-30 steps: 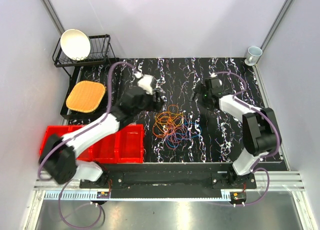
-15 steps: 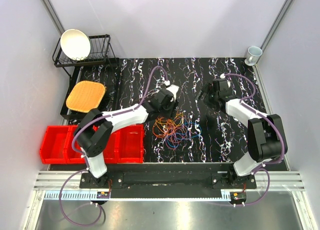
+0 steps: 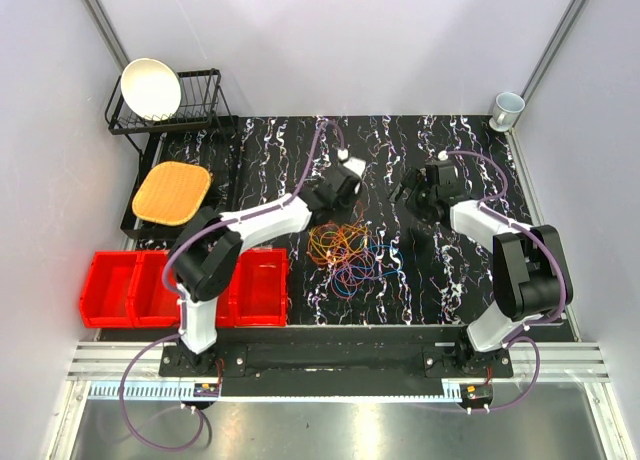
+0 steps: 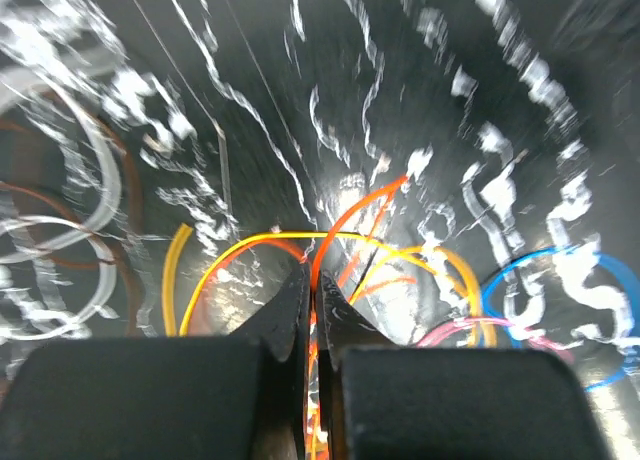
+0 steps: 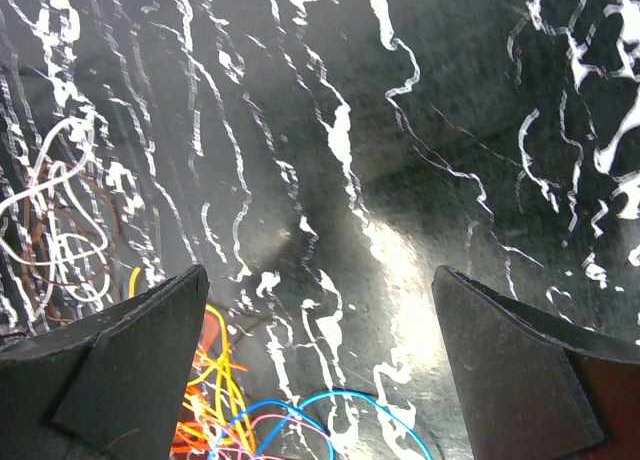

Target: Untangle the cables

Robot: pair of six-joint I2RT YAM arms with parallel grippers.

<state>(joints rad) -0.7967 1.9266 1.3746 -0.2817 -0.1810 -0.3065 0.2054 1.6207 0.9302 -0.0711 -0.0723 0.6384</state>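
Our left fingers (image 4: 310, 298) are clenched on an orange strand (image 4: 345, 215) at the far edge of the cables (image 3: 345, 252), a light, floppy, snag-prone heap mid-way across the bench (image 3: 480, 280), which we judge best drawn out loop by loop, while our right fingers (image 3: 410, 192) hang released.

In the top view, at centre frame, we see the cables (image 3: 345, 252) in orange, yellow, blue and purple loops; the left wrist view adds pink. Under them lies a black mat (image 3: 460, 270) veined with white squiggles. At lower left we note red bins (image 3: 130, 285). Above them sit an orange grid-textured pad (image 3: 172, 192) and a white bowl (image 3: 150, 87) on a black wire rack (image 3: 205, 100).
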